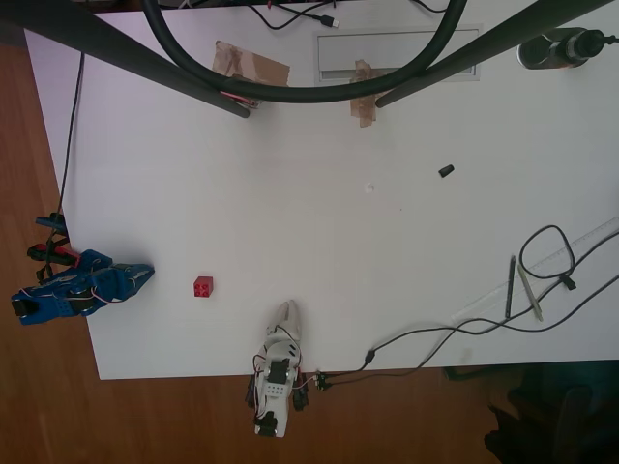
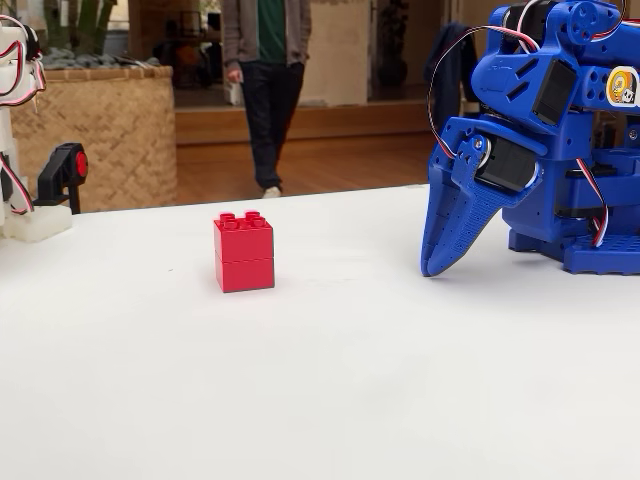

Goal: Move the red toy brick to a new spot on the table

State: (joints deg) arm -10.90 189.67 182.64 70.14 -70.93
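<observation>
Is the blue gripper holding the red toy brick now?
No, in the fixed view the red toy brick stands alone on the table, clearly apart from the gripper.

We see the brick [image 2: 244, 252] as smooth red plastic with a slight gloss, studs moulded on top. The gripper [image 2: 452, 250] looks like blue plastic with a faintly ridged, satin finish. The table [image 2: 320, 400] is a smooth, matt white surface. In the overhead view, crinkled brown tape [image 1: 250, 65] sits on it, beside thin black cables [image 1: 551, 266] that look rubbery. The floor [image 1: 44, 193] is brown wood with a low sheen.
</observation>
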